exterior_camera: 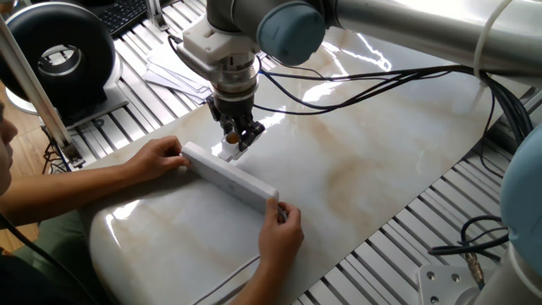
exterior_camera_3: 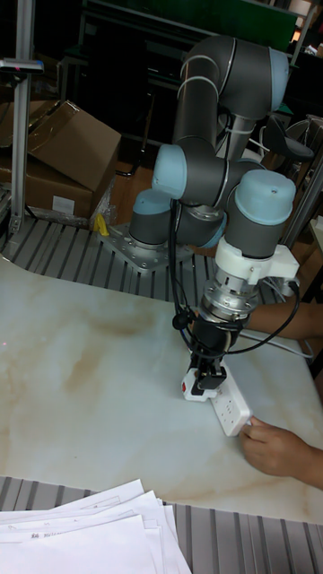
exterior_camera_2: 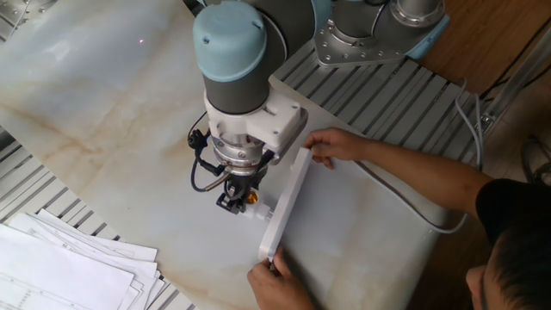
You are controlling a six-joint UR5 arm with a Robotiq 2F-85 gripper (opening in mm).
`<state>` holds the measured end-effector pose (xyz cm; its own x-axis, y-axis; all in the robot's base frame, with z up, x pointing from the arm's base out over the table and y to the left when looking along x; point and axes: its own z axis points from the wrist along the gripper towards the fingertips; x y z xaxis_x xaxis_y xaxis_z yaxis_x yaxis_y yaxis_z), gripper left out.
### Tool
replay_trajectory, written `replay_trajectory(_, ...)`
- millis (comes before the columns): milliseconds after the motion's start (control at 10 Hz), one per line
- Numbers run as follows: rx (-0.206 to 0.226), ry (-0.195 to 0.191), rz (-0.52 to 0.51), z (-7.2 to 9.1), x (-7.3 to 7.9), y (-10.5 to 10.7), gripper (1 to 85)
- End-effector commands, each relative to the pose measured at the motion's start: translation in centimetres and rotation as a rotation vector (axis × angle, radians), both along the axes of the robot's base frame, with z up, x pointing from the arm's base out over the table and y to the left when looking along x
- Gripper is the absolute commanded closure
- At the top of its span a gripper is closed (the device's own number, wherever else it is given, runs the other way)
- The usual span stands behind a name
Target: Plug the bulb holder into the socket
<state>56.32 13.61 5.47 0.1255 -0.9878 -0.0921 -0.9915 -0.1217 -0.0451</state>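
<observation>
The end effector (exterior_camera: 236,140) was seen lowered close to the marble-patterned desk (exterior_camera: 381,161), its two dark fingers closed on the bulb holder (exterior_camera_2: 258,209). In the other fixed view the small white holder was held at the finger tips, an orange-copper spot showing just beside the fingers, and its far side was just short of the long face of the socket (exterior_camera_2: 287,204), the prongs showing in the gap. Whether the prongs were seated in the outlet holes could not be told.

The socket was stood on its long edge across the desk, with its outlet face turned toward the end effector; in the tall fixed view outlet holes were visible on the exposed end of the strip (exterior_camera_3: 230,405). It was braced at both ends by a person: one hand (exterior_camera: 161,158) was laid at the end nearer the black round device (exterior_camera: 59,55), and the other hand (exterior_camera: 281,235) was pinched on the opposite end. A grey cable (exterior_camera_2: 405,202) was seen running from the socket under the person's forearm.

A stack of papers (exterior_camera_2: 60,271) was lying at the desk's edge, well apart from the socket.
</observation>
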Motion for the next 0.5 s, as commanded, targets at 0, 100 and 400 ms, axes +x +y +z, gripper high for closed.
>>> replay_trajectory(0,0.066,-0.026,-0.007,-0.17,0.51,1.71,84.3)
replay_trajectory(100,0.088,-0.027,-0.005,-0.12,0.37,2.09,84.3)
replay_trajectory(400,0.106,-0.029,-0.022,0.04,0.42,2.60,84.3)
